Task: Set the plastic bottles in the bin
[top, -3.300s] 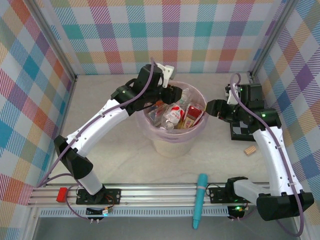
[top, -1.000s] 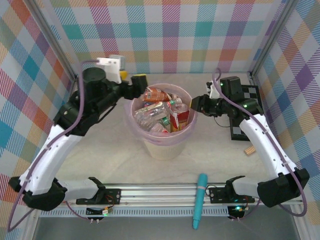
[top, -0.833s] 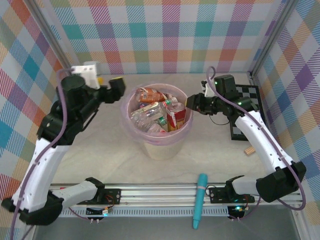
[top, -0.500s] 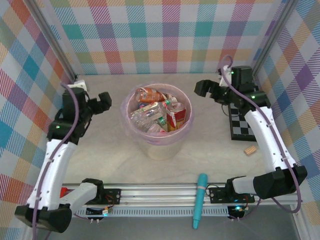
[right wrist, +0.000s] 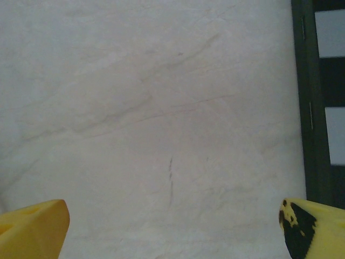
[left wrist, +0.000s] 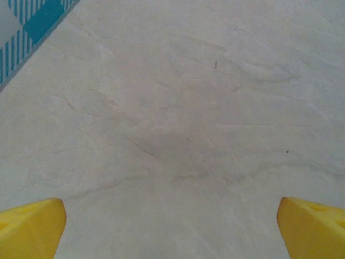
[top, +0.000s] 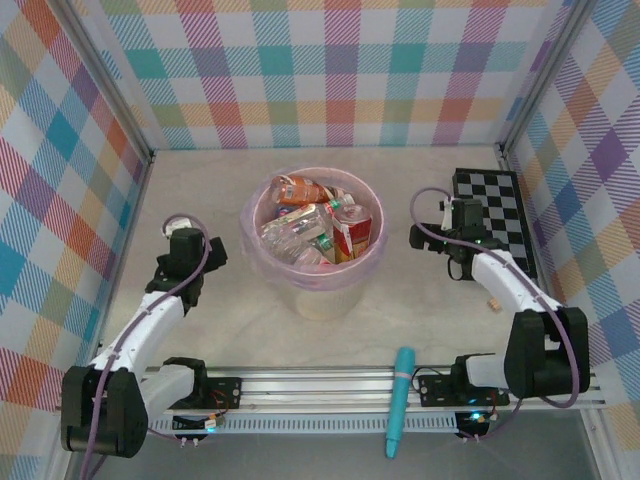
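My left end effector (top: 188, 250) is spread and empty, low over bare worktop (top: 240, 315), left of the bin (top: 322, 292). My right end effector (top: 422, 220) is spread and empty, between bin and board (top: 495, 205). Bottles (top: 315, 225) sit piled in the bin.

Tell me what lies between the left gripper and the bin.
Bare tabletop lies between the left gripper and the bin, as the top view shows.

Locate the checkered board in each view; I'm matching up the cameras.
Top external: checkered board at the right edge, above centre.
Right wrist: its black-and-white edge along the right border.
Left wrist: bare table, teal wall strip upper left.
Shared landmark: the pale table.
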Robot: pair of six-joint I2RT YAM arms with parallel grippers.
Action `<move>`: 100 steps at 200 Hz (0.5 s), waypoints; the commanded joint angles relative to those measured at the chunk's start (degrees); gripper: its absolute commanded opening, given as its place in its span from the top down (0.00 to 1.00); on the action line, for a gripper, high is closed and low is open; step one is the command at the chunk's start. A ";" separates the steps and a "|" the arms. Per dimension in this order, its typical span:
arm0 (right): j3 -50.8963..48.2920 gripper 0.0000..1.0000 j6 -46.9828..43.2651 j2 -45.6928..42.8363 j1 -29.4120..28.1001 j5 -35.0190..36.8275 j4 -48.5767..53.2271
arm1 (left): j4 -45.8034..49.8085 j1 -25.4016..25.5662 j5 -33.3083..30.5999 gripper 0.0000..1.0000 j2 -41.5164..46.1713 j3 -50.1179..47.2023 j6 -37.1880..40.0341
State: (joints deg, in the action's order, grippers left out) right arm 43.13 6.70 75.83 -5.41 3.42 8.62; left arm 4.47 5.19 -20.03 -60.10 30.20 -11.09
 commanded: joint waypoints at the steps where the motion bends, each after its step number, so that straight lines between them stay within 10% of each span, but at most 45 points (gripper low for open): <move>1: -4.41 0.01 -3.55 1.63 0.16 2.43 -17.02 | -16.72 -0.44 1.27 0.00 -2.14 -4.26 1.84; 100: -18.66 0.00 -7.83 4.69 0.37 6.12 -47.99 | -42.64 -0.42 4.07 0.00 -20.52 -5.98 8.70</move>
State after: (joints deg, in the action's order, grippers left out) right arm 27.77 0.54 80.42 -5.41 8.62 -24.10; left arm -30.72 5.15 -17.34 -77.76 21.43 -6.09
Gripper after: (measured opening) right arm 0.994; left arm 0.997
